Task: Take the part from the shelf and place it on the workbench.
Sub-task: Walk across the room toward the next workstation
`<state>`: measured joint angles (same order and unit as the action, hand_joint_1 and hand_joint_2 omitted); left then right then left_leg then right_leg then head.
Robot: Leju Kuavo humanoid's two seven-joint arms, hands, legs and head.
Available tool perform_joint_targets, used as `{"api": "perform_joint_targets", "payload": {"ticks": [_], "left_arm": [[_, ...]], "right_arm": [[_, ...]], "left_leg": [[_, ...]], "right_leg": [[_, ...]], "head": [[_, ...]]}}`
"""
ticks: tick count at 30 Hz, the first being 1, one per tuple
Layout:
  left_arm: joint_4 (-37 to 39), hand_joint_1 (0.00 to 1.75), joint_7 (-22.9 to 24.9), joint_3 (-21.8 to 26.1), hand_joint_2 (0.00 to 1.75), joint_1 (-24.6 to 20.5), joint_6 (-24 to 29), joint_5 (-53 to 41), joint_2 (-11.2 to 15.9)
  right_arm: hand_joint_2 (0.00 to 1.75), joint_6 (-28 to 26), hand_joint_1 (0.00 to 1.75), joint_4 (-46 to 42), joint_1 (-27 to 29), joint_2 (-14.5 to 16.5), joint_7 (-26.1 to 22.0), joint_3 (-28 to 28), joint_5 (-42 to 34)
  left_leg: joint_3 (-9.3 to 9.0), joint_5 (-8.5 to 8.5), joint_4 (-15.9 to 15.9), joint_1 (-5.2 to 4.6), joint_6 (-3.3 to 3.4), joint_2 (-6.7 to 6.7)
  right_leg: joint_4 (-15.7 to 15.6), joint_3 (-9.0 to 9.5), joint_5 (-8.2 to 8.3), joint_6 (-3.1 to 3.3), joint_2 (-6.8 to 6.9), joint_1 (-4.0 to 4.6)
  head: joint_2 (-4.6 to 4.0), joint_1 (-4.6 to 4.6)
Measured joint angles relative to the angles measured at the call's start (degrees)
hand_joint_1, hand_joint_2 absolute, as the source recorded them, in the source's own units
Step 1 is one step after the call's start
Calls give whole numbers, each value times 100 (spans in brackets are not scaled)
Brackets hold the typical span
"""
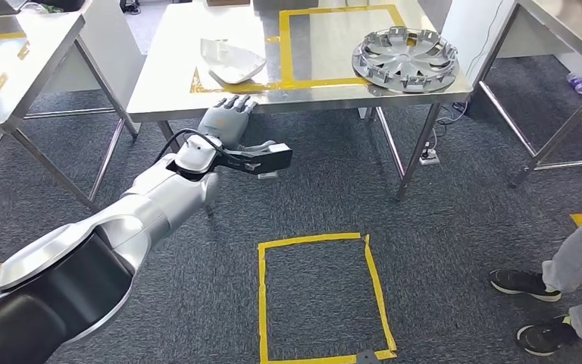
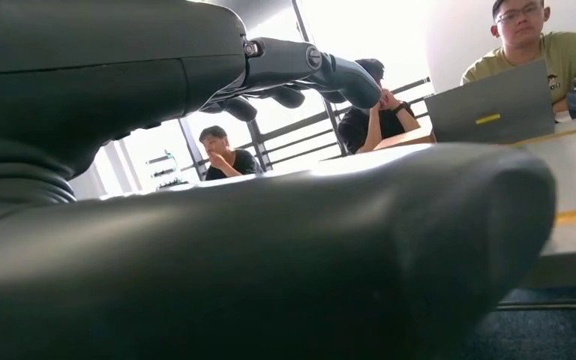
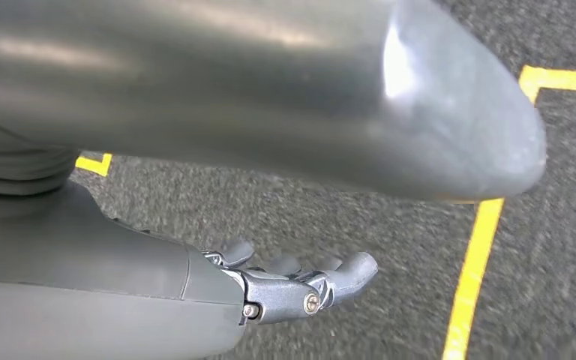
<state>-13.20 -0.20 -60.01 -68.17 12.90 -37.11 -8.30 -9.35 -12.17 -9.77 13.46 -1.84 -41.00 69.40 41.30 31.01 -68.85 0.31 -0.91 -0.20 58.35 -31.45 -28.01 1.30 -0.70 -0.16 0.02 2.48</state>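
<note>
Head view showed the left robot hand (image 1: 227,117) stretched forward at the near edge of a shiny steel desk (image 1: 167,83), fingers spread and straight, grasping nothing. Its fingertips (image 1: 236,101) reached the desk's front edge, just below a pale grey, curved plastic shell part (image 1: 231,62) that lay on the desk top at the corner of a yellow tape rectangle (image 1: 284,45). Whether the fingertips touched the edge could not be told. Hand and part were apart. A round silver plastic wheel cover (image 1: 405,58) lay flat further right on the same desk, overlapping the tape outline's right side. Below the desk, a second yellow tape square (image 1: 320,296) marked the dark grey carpet floor (image 1: 439,243), and a person's black shoes (image 1: 527,284) and grey trouser legs stood at the lower right.

From the left wrist view, the left robot hand's dark fingers (image 2: 300,64) extended straight, released, over the desk edge (image 2: 570,225); seated people and a grey laptop (image 2: 491,105) were beyond.

In the right wrist view, the right robot hand (image 3: 292,285) hung over the carpet beside a yellow tape line (image 3: 472,277), fingers loosely extended, holding nothing.
</note>
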Motion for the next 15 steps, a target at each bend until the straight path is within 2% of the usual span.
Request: {"api": "perform_joint_targets", "payload": {"ticks": [1,2,3,4,6,8,9,11,12,13,14,15], "left_arm": [[1,0,-1,12,0,-1,-1,-10,1],[2,0,-5,24,0,-2,-6,-25,2],[3,0,-11,33,0,-2,-12,-41,2],[0,0,-17,43,0,-2,-18,-59,-4],[-9,0,-20,66,0,-22,-25,-84,-22],[-20,0,-11,92,0,-61,-26,-92,-45],[-24,0,-8,103,0,-75,-28,-93,-61],[-26,0,-5,118,0,-82,-42,-94,-86],[-26,0,-5,119,0,-74,-51,-94,-92],[-26,0,-6,119,0,-66,-59,-94,-95],[-27,0,-7,119,0,-61,-64,-94,-96],[-28,0,-7,119,0,-60,-66,-94,-97]], "right_arm": [[0,0,0,2,6,4,-1,0,0],[0,-2,0,5,4,8,-1,-1,-4],[0,-4,0,8,-1,10,-1,-3,-8],[0,-4,0,10,-7,13,-3,-4,-12],[0,-4,0,9,-20,7,-7,-8,-24],[0,-5,0,6,-23,3,-16,-18,-34],[0,-6,0,4,-28,-1,-19,-27,-38],[0,-7,0,4,-35,-12,-20,-49,-42],[0,-7,0,4,-33,-19,-19,-59,-43],[0,-7,0,4,-30,-24,-18,-68,-44],[0,-7,0,4,-27,-27,-17,-75,-44],[0,-7,0,4,-26,-28,-17,-80,-44]], "left_leg": [[-59,-398,403,-60,101,-7],[-116,-697,739,-116,176,-13],[-164,-920,966,-158,224,-17],[-183,-1013,1061,-186,243,-22],[-230,-1004,1083,-183,245,-25],[-293,-991,1137,-150,286,-29],[-329,-980,1161,-130,309,-28],[-370,-935,1163,-122,335,-28],[-390,-912,1160,-117,334,-28],[-410,-889,1153,-109,323,-29],[-433,-869,1143,-98,308,-30],[-455,-850,1131,-84,288,-31]], "right_leg": [[-2,70,-65,12,-4,28],[-1,122,-121,15,-13,51],[3,148,-170,7,-19,62],[3,154,-208,-13,-26,62],[0,168,-269,-74,-27,55],[171,106,-392,-149,-6,51],[428,-23,-516,-187,4,44],[1186,-458,-801,-250,14,8],[1501,-672,-867,-277,17,-14],[1632,-804,-821,-299,21,-34],[1535,-823,-659,-318,27,-51],[1225,-723,-422,-331,33,-65]], "head": [[0,-3],[0,-16],[0,-25],[0,-37],[0,-32],[0,-35],[0,-42],[0,-52],[0,-53],[0,-53],[0,-53],[0,-53]]}}
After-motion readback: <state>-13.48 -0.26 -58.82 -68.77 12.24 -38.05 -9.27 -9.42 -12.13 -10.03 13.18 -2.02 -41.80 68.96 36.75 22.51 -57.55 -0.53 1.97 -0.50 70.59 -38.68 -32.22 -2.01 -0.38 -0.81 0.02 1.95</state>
